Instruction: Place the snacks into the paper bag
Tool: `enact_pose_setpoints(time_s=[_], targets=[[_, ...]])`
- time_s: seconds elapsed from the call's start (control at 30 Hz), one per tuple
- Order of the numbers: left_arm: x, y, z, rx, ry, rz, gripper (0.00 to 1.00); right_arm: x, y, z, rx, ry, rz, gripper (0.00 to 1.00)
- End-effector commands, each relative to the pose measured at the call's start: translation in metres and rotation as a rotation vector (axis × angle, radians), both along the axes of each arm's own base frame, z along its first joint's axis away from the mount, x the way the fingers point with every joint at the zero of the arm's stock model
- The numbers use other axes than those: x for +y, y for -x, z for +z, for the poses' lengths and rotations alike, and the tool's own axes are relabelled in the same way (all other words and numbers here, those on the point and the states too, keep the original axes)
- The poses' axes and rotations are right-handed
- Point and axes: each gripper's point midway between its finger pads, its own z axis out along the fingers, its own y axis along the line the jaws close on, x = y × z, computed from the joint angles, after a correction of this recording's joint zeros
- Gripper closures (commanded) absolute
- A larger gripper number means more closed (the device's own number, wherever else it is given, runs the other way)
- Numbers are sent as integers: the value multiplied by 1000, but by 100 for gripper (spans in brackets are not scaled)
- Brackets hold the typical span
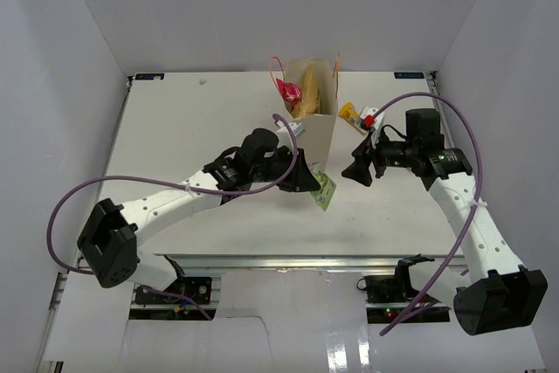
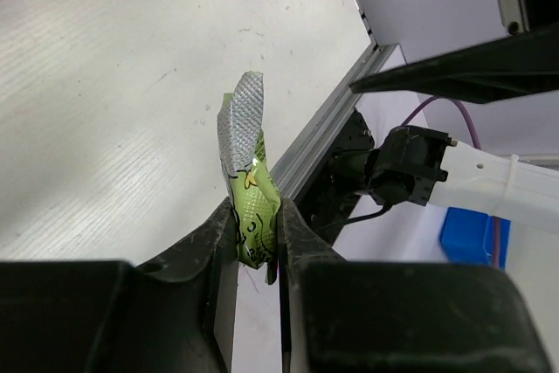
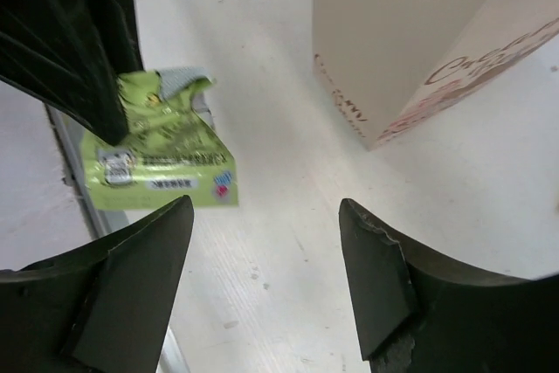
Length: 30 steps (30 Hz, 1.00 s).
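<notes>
**Operator:** What have I got?

**Spotter:** Your left gripper (image 2: 256, 216) is pinched almost closed on the green packet (image 2: 251, 183), gripping one end. The packet sits low at the bag's (image 1: 320, 128) 6 o'clock, close to its front wall. Your right gripper (image 3: 264, 207) is spread wide and holds nothing.

**Operator:** How do I get it in?

**Spotter:** Lift first until you clear the rim, then move toward 12 o'clock over the mouth. Don't brush the wall, because the bag looks light and could tip. Let go only once the packet is inside.

White table (image 1: 201, 128), blue block (image 2: 472, 238)
</notes>
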Motion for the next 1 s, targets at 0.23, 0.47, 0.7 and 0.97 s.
enact_pose_setpoints(time_s=[0.23, 0.47, 0.7, 0.97], targets=[[30, -61, 136, -432, -96, 179, 99, -46, -25, 42, -234, 90, -154, 25], [35, -152, 185, -491, -168, 318, 98, -68, -36, 43, -246, 137, -261, 25], [24, -214, 183, -506, -206, 365, 98, -82, -44, 45, -236, 149, -361, 25], [5, -246, 141, -468, -227, 373, 78, -95, -56, 39, -221, 155, -453, 25]])
